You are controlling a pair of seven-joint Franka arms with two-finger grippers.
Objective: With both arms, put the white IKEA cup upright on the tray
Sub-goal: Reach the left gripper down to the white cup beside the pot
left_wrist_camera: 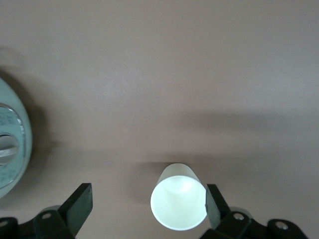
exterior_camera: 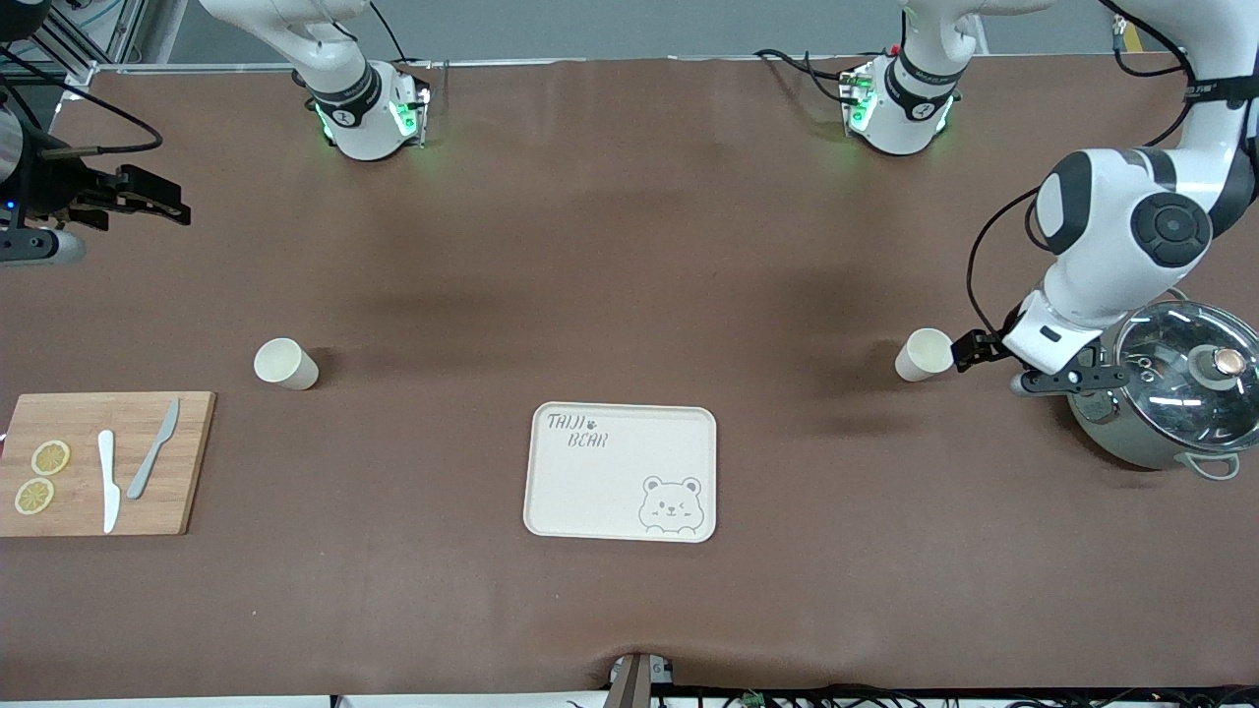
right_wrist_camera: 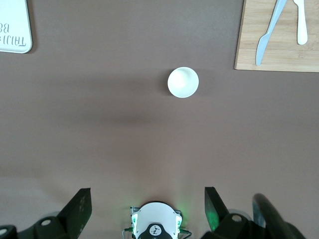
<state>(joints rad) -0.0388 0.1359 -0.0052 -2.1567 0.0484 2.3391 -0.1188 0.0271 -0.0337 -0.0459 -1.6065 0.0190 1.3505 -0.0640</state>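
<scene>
**Beside the tray: two cups, both grippers wide**

Front view: I see the left gripper [exterior_camera: 969, 349] well above a cup lying [exterior_camera: 924, 354] toward the left arm's end from the tray [exterior_camera: 623, 472].

Left wrist view: its fingers [left_wrist_camera: 79, 201] spread wide above that cup [left_wrist_camera: 178, 203].

Right wrist view: the right gripper [right_wrist_camera: 147, 209] gapes wide above the upright cup [right_wrist_camera: 183, 82].

**Two cups on the table, tray bare, left gripper above one cup**

The cream tray [exterior_camera: 621, 472] lies flat near the table's middle with nothing on it. Two white cups lie farther from the camera than the tray: one cup [exterior_camera: 285, 363] toward the right arm's end, another cup [exterior_camera: 924, 354] toward the left arm's end. The left gripper [exterior_camera: 969, 349] hangs well above that second cup. A lidded steel pot [exterior_camera: 1170, 398] stands just beside the left arm. The right gripper [exterior_camera: 157, 202] hangs above the table edge; its arm waits. A wooden cutting board [exterior_camera: 187, 462] carries two knives [exterior_camera: 128, 472] and lemon slices [exterior_camera: 41, 477].
</scene>
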